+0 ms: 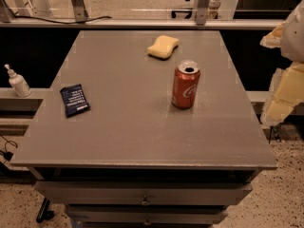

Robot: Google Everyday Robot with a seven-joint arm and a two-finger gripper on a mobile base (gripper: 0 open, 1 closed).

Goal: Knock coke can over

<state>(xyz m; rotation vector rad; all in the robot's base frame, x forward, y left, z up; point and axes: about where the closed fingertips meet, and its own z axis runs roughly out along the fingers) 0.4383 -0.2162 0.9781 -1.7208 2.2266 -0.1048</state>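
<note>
Filling most of the camera view, a grey worktop (124,132) runs back from its near edge, with a stack of drawers (142,194) below that front edge and speckled floor at the bottom corners. At the far right of the view, off the worktop's right side and above floor level, hangs the gripper (281,82), a pale cream and yellow shape partly cut by the frame edge; it is well apart from everything on the worktop and touches nothing, and its fingers are apart. The coke can (185,85) stands upright on the worktop, right of centre and about midway between front and back, its red side with white script facing the camera and its silver top with the dark opening showing. It casts a small shadow at its base and stands clear of the other things. Behind it and a little to the left, near the far edge, lies a yellow sponge (163,47), flat on the surface and lower than the can. Towards the left edge lies a dark blue packet (74,100) with white print, flat and turned at a slight angle. Off the worktop, on a ledge to the left, stands a small white pump bottle (18,82).
</note>
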